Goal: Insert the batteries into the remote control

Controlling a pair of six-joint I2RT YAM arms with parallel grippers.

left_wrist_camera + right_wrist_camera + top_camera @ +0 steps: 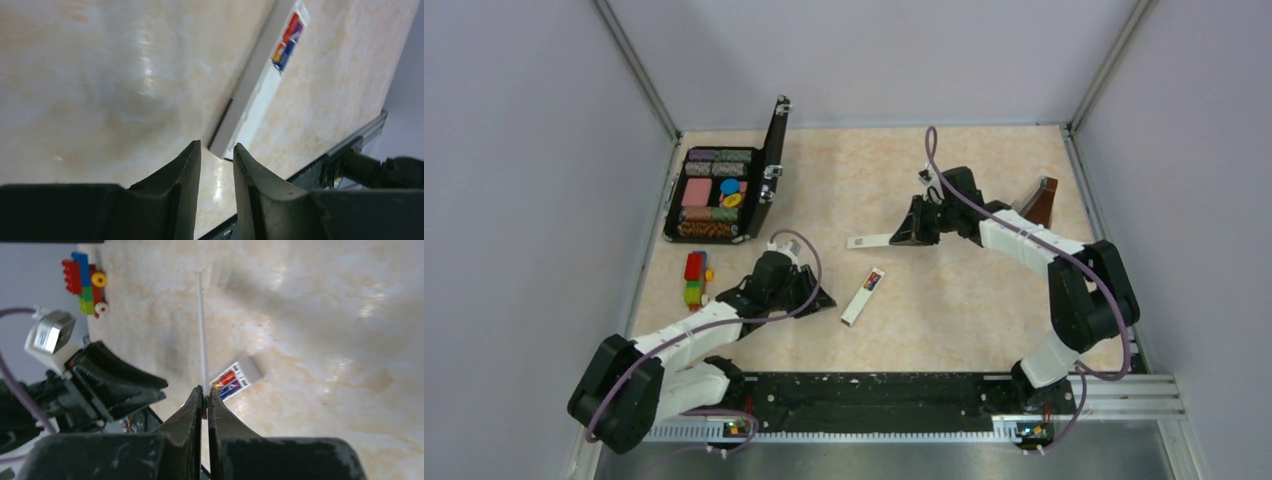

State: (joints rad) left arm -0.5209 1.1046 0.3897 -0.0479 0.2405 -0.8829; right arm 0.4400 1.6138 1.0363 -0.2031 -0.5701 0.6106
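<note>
Left fingers (185, 190) parted, empty, beside remote control (260, 95) end; right fingers (192, 440) clamp thin white strip (202, 330).

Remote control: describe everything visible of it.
The remote control is a slim white plastic-looking bar lying flat on the table, diagonally. Its far end shows a section holding what look like red and purple batteries. The left hand sits open beside its near end, apparently not touching.
</note>
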